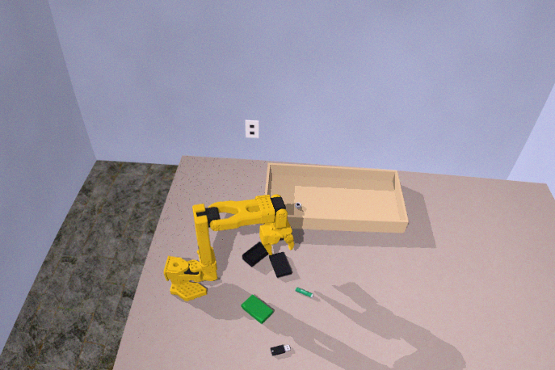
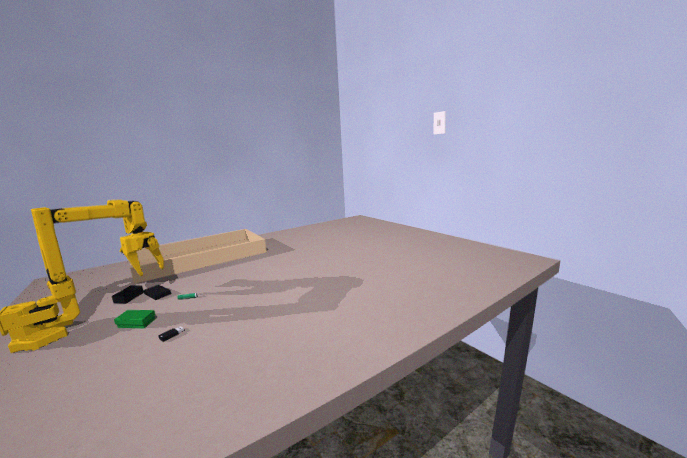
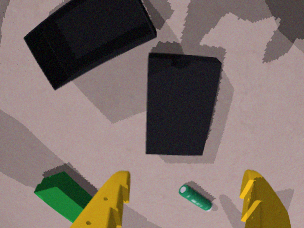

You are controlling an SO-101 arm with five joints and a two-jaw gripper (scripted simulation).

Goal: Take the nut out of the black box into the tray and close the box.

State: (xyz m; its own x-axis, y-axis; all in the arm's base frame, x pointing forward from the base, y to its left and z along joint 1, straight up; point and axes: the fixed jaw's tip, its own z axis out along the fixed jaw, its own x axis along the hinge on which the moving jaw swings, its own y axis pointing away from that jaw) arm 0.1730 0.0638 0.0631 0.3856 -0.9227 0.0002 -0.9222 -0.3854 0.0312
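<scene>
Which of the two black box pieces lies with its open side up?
The black piece nearer the arm's base: its walls surround a visible hollow, whereas the other black piece shows a flat, closed face.

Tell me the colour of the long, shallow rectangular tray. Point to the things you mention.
The tray (image 1: pixel 350 224) (image 2: pixel 214 258) is light tan, clearest in the top view.
</scene>
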